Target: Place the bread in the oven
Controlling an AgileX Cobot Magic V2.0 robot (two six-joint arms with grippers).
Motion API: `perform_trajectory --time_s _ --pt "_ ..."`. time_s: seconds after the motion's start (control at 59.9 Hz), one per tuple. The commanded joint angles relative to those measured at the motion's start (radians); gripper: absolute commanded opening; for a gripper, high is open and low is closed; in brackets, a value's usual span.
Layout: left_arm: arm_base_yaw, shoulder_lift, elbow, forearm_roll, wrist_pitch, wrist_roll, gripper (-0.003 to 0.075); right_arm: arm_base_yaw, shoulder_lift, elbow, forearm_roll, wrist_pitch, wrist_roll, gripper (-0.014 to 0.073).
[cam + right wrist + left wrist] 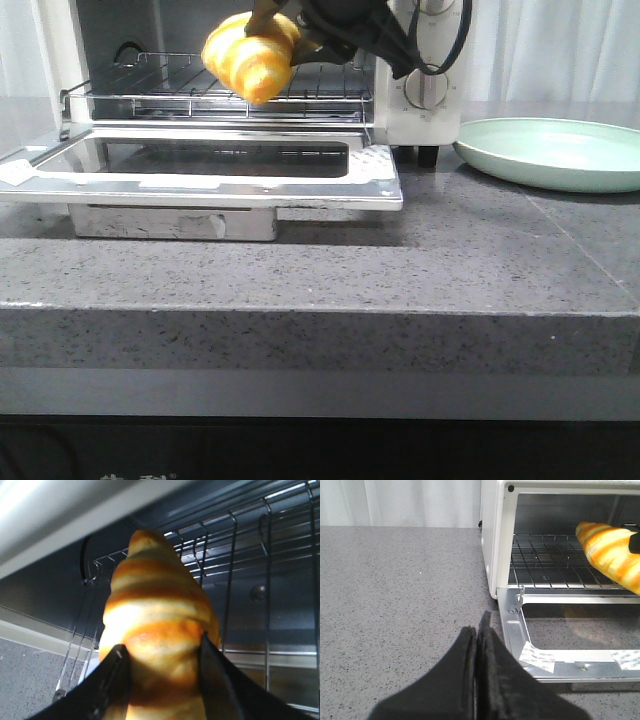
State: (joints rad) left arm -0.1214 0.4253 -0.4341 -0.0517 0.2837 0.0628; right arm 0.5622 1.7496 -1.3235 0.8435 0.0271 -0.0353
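The bread (252, 55), a golden-yellow striped roll, hangs in the mouth of the white oven (425, 60), just above the wire rack (215, 85). My right gripper (290, 40) is shut on the bread; in the right wrist view its fingers (117, 680) clamp both sides of the bread (157, 630). The bread also shows in the left wrist view (612, 555). The oven door (200, 170) lies dropped open. My left gripper (477, 630) is shut and empty, over the counter beside the door's corner.
A pale green plate (555, 150), empty, sits on the grey counter (320, 270) to the right of the oven. The open door (560, 640) juts out toward the counter's front edge. White curtains hang behind.
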Motion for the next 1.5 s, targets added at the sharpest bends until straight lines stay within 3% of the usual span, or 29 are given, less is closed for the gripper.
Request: perform_trajectory --time_s 0.0,0.083,0.217,0.751,0.918,1.119,1.286,1.486 --pt "0.002 0.005 -0.030 -0.005 -0.075 -0.006 -0.0020 -0.001 -0.048 -0.041 0.006 -0.060 -0.015 0.0320" --pt "0.002 0.005 -0.029 -0.005 -0.075 -0.006 -0.0020 -0.001 -0.048 -0.042 0.006 -0.060 -0.015 0.0422" --pt "0.002 0.005 -0.029 -0.005 -0.075 -0.006 -0.0020 -0.001 -0.048 -0.047 0.006 -0.063 -0.015 0.0496" --pt "0.002 0.005 -0.029 -0.005 -0.075 -0.006 -0.0020 -0.018 -0.156 0.036 0.006 -0.041 -0.015 0.0496" --pt "0.002 0.005 -0.026 -0.005 -0.075 -0.006 -0.0020 -0.030 -0.222 0.110 -0.028 0.046 -0.019 0.0496" --pt "0.002 0.005 -0.026 -0.005 -0.075 -0.006 -0.0020 -0.027 -0.338 0.132 -0.158 0.200 -0.025 0.0493" --pt "0.002 0.005 -0.026 -0.005 -0.075 -0.006 -0.0020 -0.036 -0.422 0.132 -0.287 0.313 -0.025 0.0394" --pt "0.002 0.005 -0.026 -0.005 -0.075 -0.006 -0.0020 -0.122 -0.504 0.132 -0.377 0.462 -0.025 0.0105"
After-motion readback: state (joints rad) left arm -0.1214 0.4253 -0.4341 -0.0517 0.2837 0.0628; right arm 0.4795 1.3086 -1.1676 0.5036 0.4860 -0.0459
